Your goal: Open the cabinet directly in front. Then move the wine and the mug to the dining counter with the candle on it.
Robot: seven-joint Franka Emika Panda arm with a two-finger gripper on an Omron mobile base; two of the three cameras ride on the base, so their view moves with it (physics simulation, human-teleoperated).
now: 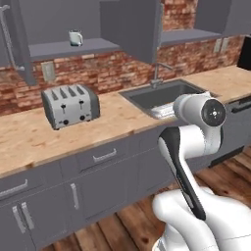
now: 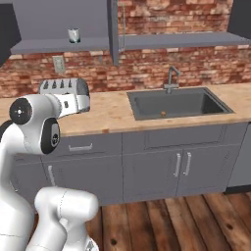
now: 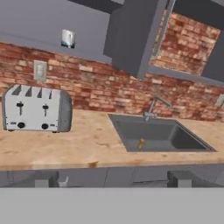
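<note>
Overhead: grey wall cabinet (image 1: 132, 29) stands open, doors swung out.
Mug: small white mug with teal rim (image 1: 75, 38) sits upright on the cabinet's grey shelf (image 1: 73, 49), left half.
Bench: tan wood-look bench (image 1: 112, 117) carries a silver four-slot toaster (image 1: 70, 105) beside a dark sunken sink (image 2: 176, 103).
Pincer: two dark pincer tips (image 3: 113, 178) spread wide apart, holding nothing.

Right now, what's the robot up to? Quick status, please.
Gripper open, empty, facing the counter. Grey wall cabinet open; small white mug on its shelf. Wine not visible. Silver toaster stands below the mug.
</note>
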